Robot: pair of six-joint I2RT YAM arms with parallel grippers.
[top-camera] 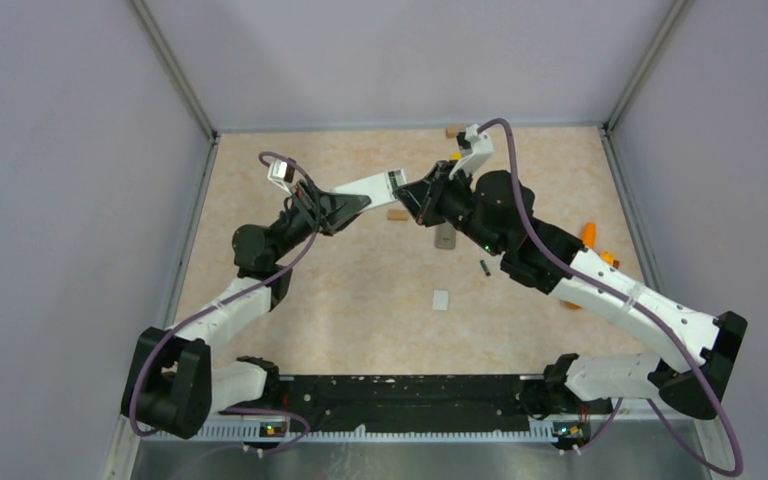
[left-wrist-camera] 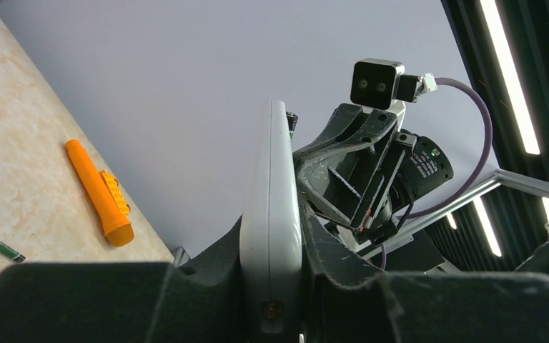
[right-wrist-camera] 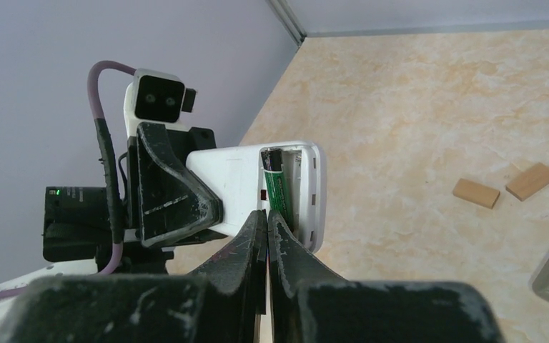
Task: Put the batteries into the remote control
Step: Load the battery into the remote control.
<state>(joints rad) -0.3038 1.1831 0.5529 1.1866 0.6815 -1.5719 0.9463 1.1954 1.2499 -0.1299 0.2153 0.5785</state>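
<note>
My left gripper (left-wrist-camera: 271, 239) is shut on the white remote control (left-wrist-camera: 270, 186), holding it edge-on above the table (top-camera: 360, 290). In the right wrist view the remote control (right-wrist-camera: 232, 175) shows an open compartment with one green battery (right-wrist-camera: 279, 191) lying in it. The right gripper (right-wrist-camera: 266, 214) is shut with nothing between its fingers, its tips against the near end of that compartment. In the top view both grippers meet at mid-table, the left (top-camera: 352, 205) and the right (top-camera: 422, 200). Another battery (top-camera: 484, 267) lies loose on the table, and the left wrist view shows that battery (left-wrist-camera: 6, 249) too.
A small white cover (top-camera: 441, 299) lies in front of the arms. A grey remote (top-camera: 445, 236) sits under the right arm, with brown blocks (top-camera: 397, 214) (top-camera: 453, 130) nearby. An orange flashlight (top-camera: 588, 235) lies at the right. Walls enclose three sides.
</note>
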